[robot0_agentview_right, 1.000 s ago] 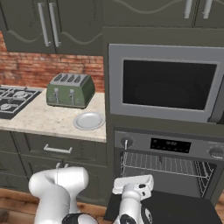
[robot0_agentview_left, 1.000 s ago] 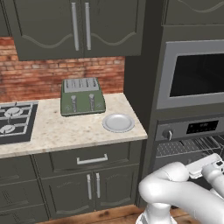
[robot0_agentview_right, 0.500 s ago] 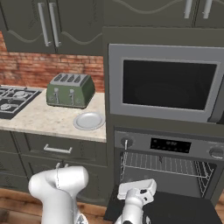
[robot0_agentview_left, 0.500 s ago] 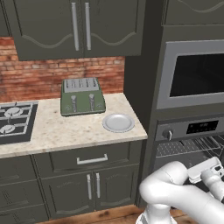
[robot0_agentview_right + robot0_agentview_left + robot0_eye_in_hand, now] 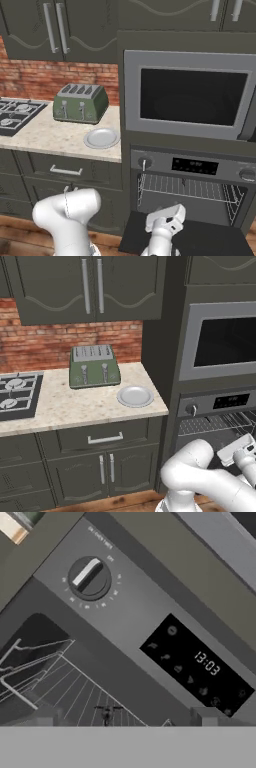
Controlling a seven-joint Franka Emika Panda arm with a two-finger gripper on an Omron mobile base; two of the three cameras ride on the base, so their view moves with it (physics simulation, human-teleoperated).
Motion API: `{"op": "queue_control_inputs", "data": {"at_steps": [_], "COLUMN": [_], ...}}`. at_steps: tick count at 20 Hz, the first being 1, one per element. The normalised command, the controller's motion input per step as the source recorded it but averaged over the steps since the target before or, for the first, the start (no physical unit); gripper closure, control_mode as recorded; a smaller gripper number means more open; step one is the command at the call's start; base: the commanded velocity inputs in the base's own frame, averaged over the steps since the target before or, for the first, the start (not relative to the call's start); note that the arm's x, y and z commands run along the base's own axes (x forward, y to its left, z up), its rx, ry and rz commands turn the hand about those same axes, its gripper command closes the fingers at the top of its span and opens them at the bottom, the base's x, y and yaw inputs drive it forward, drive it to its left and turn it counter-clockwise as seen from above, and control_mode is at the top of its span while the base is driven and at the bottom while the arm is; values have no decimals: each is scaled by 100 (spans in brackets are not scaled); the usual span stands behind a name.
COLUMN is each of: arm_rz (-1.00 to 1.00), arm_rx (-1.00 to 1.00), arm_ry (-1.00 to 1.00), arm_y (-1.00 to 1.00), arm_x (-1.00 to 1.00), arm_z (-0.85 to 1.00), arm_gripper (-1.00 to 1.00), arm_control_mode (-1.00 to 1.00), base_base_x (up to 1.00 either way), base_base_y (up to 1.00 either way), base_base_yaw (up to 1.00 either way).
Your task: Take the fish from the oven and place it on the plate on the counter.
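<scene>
Our gripper [image 5: 126,718] stands with its jaws spread as wide as they go and nothing between them. The two grey tips rise at the bottom of the hand view. That has not changed over the last second. What has changed is small: in the right base view the hand has slid a little down and to the right, closer to the mouth of the oven [image 5: 192,165], while the base and everything else have stayed put. We judge we are still on the approach, with no reach into the cavity begun.

Just beyond the tips, the hand view looks at the oven's front panel, with the round knob [image 5: 89,577] on one side and the digital display [image 5: 197,664] on the other. The wire rack [image 5: 65,677] is at the lower left. The door [image 5: 200,240] hangs open below the hand.

We cannot make out the fish on the racks from here, so we cannot tell how it lies relative to the jaws. We judge it sits deeper inside, below where the hand now points, so the hand must drop and tilt toward the rack.

The plate [image 5: 135,396] waits bare on the counter [image 5: 75,406], just in front of the green toaster [image 5: 94,366] and well apart from the gripper.
</scene>
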Motion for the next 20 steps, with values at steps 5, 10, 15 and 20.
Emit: {"op": "queue_control_inputs", "data": {"at_steps": [5,10,15,20], "arm_rz": [0,0,0,0], "arm_rx": [-7,-8,-5,-11], "arm_ry": [-9,-1,1,5], "arm_y": [-13,-10,-13,-19], "arm_x": [25,53,45,31], "arm_z": [-6,-14,-27,-46], "arm_gripper": [-100,-100,-100,-100], "arm_control_mode": [-100,-100,-100,-100], "base_base_x": [0,0,0,0], "base_base_y": [0,0,0,0], "base_base_yaw": [0,0,0,0]}}
